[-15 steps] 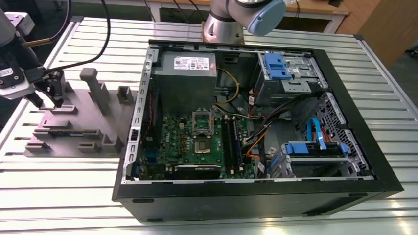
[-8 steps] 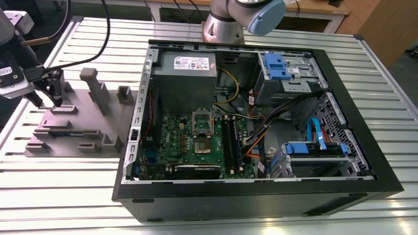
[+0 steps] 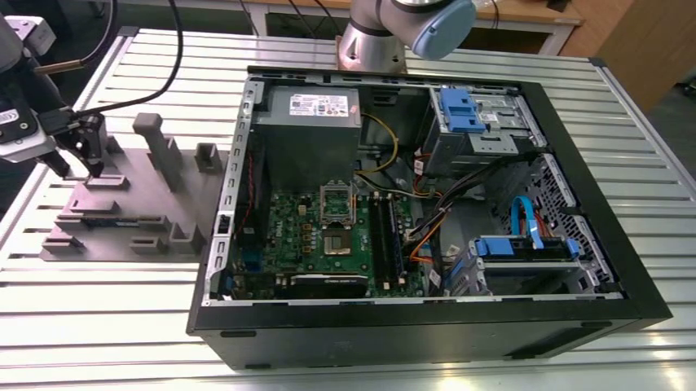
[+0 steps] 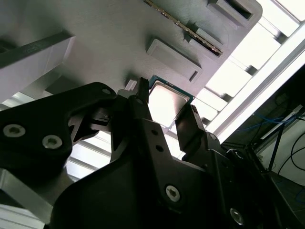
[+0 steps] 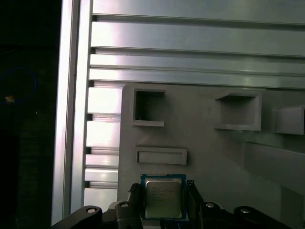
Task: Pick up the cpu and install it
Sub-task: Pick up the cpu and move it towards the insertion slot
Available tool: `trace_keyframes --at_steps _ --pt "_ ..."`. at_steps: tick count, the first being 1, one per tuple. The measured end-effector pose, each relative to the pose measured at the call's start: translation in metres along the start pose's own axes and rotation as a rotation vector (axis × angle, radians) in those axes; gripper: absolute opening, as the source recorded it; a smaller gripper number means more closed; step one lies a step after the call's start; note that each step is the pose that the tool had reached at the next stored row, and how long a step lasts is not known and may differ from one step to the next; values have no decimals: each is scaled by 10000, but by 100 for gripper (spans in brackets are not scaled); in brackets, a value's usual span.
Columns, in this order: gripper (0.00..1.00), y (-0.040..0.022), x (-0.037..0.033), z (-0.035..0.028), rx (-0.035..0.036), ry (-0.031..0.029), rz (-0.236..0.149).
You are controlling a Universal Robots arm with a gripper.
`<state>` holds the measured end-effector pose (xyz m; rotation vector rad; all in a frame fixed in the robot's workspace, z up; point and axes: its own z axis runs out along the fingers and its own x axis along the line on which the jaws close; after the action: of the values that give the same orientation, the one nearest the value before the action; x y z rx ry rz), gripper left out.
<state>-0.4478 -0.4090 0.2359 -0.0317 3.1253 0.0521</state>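
The cpu [image 5: 163, 200], a small square chip with a shiny metal top and green rim, is held between my gripper's fingertips above the edge of the grey plastic fixture block [image 5: 205, 143]. In both wrist views my gripper [image 5: 163, 190] has one dark finger against each side of the chip and looks shut on it. In the second wrist view the cpu [image 4: 167, 101] shows between the fingertips [image 4: 141, 98] of the gripper [image 4: 164, 107]. In the exterior view the gripper [image 3: 87, 167] is low over the fixture [image 3: 120, 216] at the exterior view's left. The motherboard's metal socket frame [image 3: 335, 213] stands open inside the computer case [image 3: 435, 326].
Upright posts and slotted blocks [image 3: 163, 151] rise from the fixture beside the gripper. The slatted aluminium table [image 3: 98, 293] carries the fixture and the case. Inside the case are a power supply [image 3: 313, 110], blue drive bays [image 3: 462, 110] and loose cables [image 3: 435, 220].
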Motion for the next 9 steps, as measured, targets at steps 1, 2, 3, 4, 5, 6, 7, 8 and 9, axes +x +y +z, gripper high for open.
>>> trace_keyframes --at_steps 1,2,3,4,5,6,7,8,9 --pt "47 0 0 -2 0 0 0" --pt "47 0 0 -5 0 0 0" --pt "47 0 0 -7 0 0 0" --pt "47 0 0 -10 0 1 0" --pt "47 1 0 -12 0 0 1" --pt "47 1 0 -15 0 1 0" --pt "47 1 0 -17 0 0 0" --pt "47 1 0 -20 0 1 1" --pt "47 1 0 -22 0 0 1"
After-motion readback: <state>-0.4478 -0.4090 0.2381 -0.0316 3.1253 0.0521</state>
